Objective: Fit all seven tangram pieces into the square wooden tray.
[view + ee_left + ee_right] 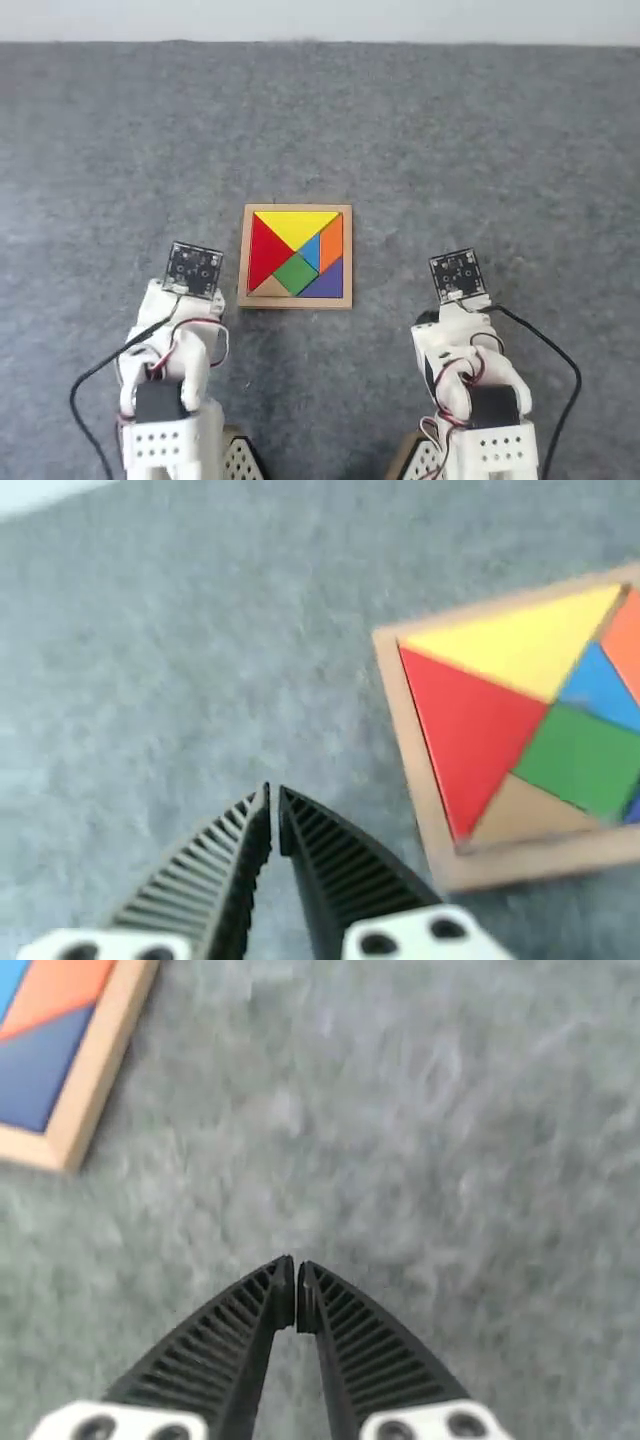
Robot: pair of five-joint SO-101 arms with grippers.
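In the middle of the grey surface [450, 130], between the two arms and a little ahead of them, lies the square wooden tray [296, 303]. It is flat, and its sides run parallel to the far edge of the surface. Because it is a square, it has no long axis and does not point in any direction.

Inside it the pieces sit close together with no gap that I can see. The yellow triangle [297, 225] is along the far side and the red triangle [263, 252] along the left side. The green square [296, 273] is near the middle, with a small blue triangle [311, 252] touching it. An orange piece [332, 243] and a purple piece [328, 280] are on the right side. At the near left corner there is a pale wood-coloured triangle [267, 287]. I judge it to be the seventh piece, but I cannot fully exclude that it is bare tray floor.

The left arm [175, 345] is the nearer one. From its jaws the tray lies ahead and to the inner side, and the pale corner is the closest part. The right arm [468, 350] is further away, and the tray corner lies ahead and inward from it too. Both pairs of jaws are closed, hold nothing and hang above the bare surface. The task looks finished to me. If that corner needs checking, the left arm is better placed.
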